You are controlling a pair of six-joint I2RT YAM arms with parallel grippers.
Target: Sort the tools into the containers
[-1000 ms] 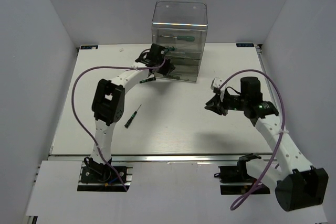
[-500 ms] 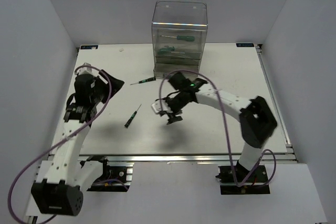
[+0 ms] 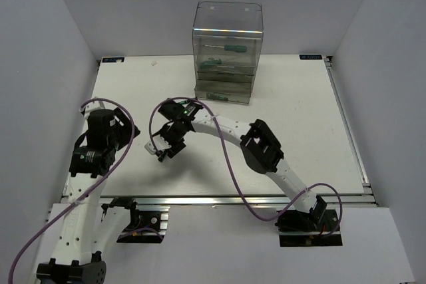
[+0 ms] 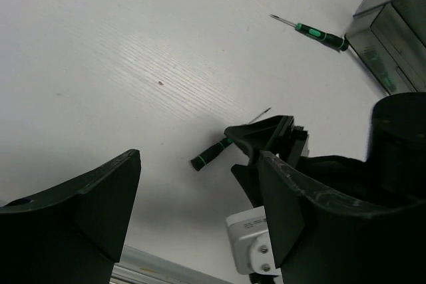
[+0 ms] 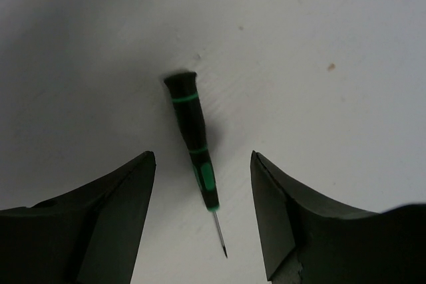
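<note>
green-black screwdriver [image 5: 198, 151] flat on table [image 5: 319, 31]; second screwdriver [image 4: 321, 35] near clear drawer box [image 3: 227, 24], probably holding more.

the right arm [image 3: 223, 130] lies stretched from its base far over to the left half of the desk [image 3: 299, 118], elbow bent near the middle. its claw [image 3: 163, 154] points down, low over the surface, fingers spread apart. the left arm [image 3: 83, 164] is folded back on the left side, wrist raised. its claw [image 3: 131, 131] faces the right claw, fingers wide apart.
</note>
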